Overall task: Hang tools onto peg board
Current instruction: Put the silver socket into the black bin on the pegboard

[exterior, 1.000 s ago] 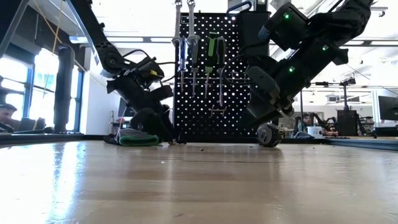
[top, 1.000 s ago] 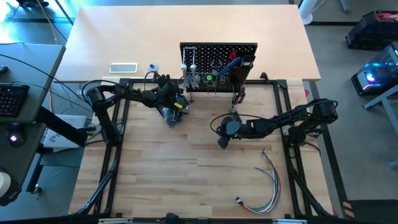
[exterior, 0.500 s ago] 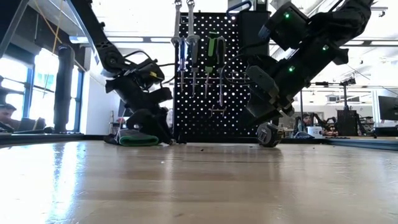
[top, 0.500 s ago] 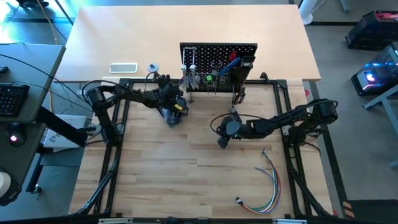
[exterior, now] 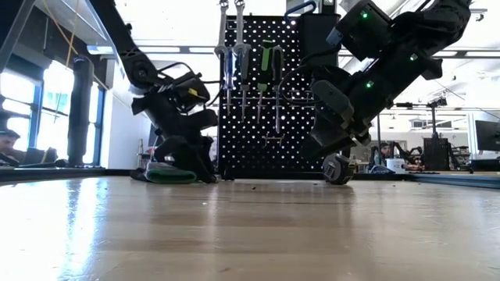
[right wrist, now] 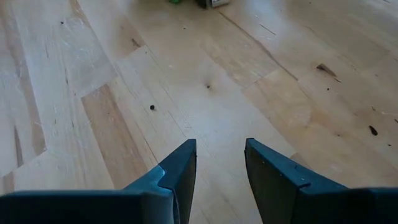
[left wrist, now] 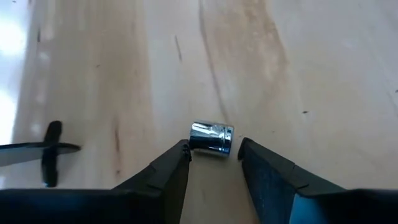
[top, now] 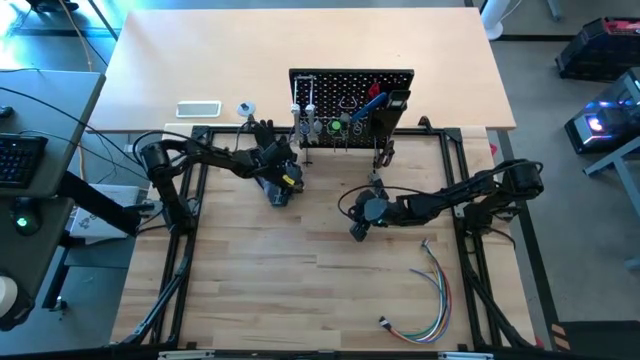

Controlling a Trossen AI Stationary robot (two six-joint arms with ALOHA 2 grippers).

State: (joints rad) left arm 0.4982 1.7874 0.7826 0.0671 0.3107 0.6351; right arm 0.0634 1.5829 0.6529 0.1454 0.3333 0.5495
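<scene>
The peg board [top: 350, 85] stands upright at the table's far edge. Silver wrenches and a green-handled tool [exterior: 266, 66] hang on its hooks. A small silver socket [left wrist: 211, 137] lies on its side on the wood. My left gripper [left wrist: 214, 149] is open and slants down in front of the board's left end [top: 285, 183], one fingertip at each end of the socket. My right gripper [top: 358, 228] hangs open over bare wood [right wrist: 221, 155], toward the near edge from the board's right end, with nothing between its fingers. My left gripper slants down with its fingertips [left wrist: 184, 151] beside the socket's two ends. A thin gap shows at one end [left wrist: 231, 142]. I cannot tell whether the other fingertip touches. The socket rests on the table.
A black and green glove [exterior: 170, 175] lies on the table right by my left gripper. A bundle of coloured wires [top: 430, 290] lies at the near right. A black frame rail [top: 190, 250] runs round the table. A thin black piece [left wrist: 50, 149] lies near the socket.
My left gripper has gone a little toward the table's near edge and slightly down, close by the glove. My right gripper has kept still.
</scene>
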